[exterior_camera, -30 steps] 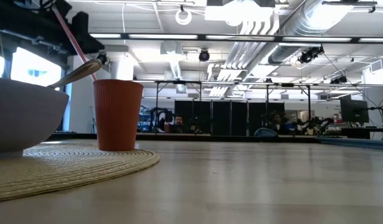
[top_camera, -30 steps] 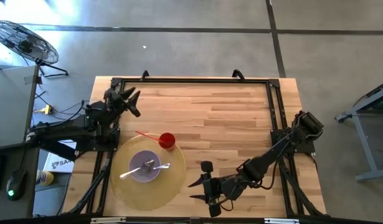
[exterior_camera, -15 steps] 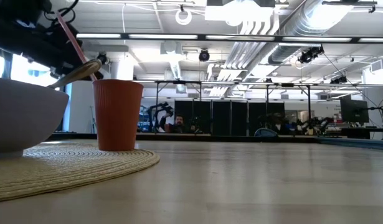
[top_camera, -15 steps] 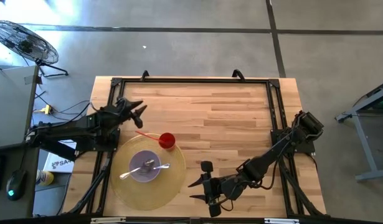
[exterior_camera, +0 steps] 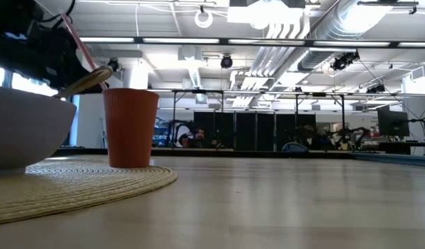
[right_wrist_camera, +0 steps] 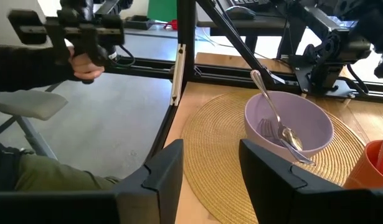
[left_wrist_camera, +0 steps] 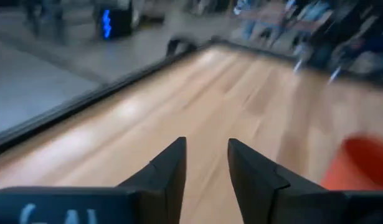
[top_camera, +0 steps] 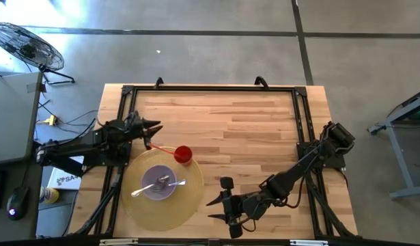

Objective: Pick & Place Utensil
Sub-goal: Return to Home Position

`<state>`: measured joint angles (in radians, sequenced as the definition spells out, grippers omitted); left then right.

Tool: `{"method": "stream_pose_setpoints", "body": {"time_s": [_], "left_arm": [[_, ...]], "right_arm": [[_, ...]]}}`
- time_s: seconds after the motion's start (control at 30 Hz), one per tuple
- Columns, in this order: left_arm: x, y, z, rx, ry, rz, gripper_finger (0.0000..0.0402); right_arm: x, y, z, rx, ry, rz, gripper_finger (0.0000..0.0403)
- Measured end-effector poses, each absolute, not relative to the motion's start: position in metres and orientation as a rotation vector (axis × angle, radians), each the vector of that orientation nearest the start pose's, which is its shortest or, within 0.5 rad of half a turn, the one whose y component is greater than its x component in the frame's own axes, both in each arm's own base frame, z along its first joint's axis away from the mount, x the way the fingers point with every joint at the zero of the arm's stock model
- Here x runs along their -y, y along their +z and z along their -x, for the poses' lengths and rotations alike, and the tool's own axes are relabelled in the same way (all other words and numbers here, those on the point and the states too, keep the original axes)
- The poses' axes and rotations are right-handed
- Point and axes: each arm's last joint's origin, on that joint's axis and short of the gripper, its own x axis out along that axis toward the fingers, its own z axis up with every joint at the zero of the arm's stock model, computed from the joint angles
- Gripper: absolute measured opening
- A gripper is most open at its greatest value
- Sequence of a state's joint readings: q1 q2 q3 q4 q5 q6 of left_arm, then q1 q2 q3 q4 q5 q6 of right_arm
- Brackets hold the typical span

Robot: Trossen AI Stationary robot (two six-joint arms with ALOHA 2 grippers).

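Placing looks done: the fork (right_wrist_camera: 266, 129) and spoon (right_wrist_camera: 273, 107) are seen in the bowl (top_camera: 158, 186), the straw (top_camera: 158, 147) in the cup (top_camera: 184, 154) on the mat (top_camera: 189, 205), and the left gripper (top_camera: 154, 128) is closing at the straw's tip, with only the right gripper (top_camera: 210, 210) spread and empty.

Dark letters beginning "SA" are read on a white box (top_camera: 59, 178) that lies below the left edge of the surface (top_camera: 223, 123); the rest of the word is cut off by the frame. Pale letters are seen on the dark housing (left_wrist_camera: 54, 208) behind the left jaws, but they are too blurred to be read. A blue lit sign (left_wrist_camera: 108, 23) beyond the surface is likewise unreadable.
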<state>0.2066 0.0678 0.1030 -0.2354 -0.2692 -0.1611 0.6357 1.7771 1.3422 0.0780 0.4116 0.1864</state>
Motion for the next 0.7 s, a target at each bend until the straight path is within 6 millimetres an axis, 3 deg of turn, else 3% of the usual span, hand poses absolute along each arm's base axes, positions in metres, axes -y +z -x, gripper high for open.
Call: {"method": "stream_pose_setpoints", "body": {"time_s": [0.37, 0.7], "left_arm": [[-0.017, 0.174, -0.089, -0.119, 0.172, 0.129, 0.0008], [-0.015, 0.172, -0.089, -0.136, 0.086, 0.134, 0.0001]], "right_arm": [[-0.234, 0.28, -0.337, -0.329, 0.192, -0.002, 0.0151], [-0.235, 0.28, -0.336, -0.328, 0.194, -0.002, 0.0151]]}}
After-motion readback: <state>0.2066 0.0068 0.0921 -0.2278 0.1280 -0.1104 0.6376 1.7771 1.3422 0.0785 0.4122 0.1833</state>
